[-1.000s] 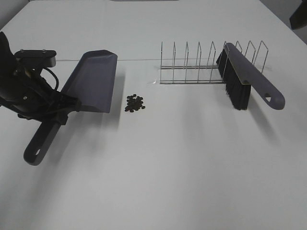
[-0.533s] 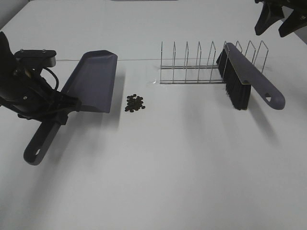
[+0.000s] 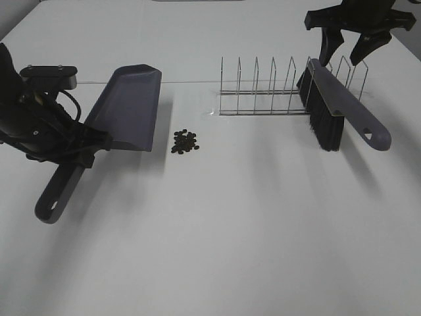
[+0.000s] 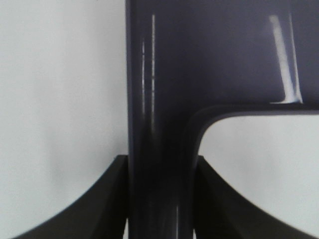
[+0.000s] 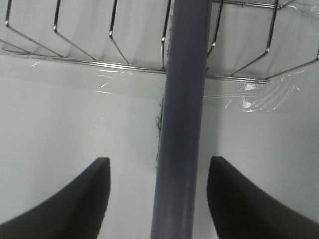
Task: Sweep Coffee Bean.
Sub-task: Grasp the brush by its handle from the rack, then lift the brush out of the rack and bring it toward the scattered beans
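The coffee beans [image 3: 185, 141] lie in a small loose cluster on the white table, just right of the grey dustpan [image 3: 128, 108]. My left gripper [image 3: 80, 157] is shut on the dustpan's handle, which the left wrist view shows between the two fingers [image 4: 159, 199]. A grey brush [image 3: 337, 105] with black bristles leans in a wire rack [image 3: 270, 89] at the back right. My right gripper [image 3: 342, 54] is open above the brush's far end. In the right wrist view the brush back [image 5: 182, 124] runs between the spread fingers [image 5: 84, 194] without touching them.
The dustpan's handle end [image 3: 51, 204] points toward the front left. The brush's handle end [image 3: 371, 135] sticks out of the rack toward the front right. The rack's upright wires [image 5: 114, 45] stand close to my right gripper.
My right gripper has come in from the top right and moved left over the brush. The dustpan in my left gripper has shifted slightly. The beans have not moved.
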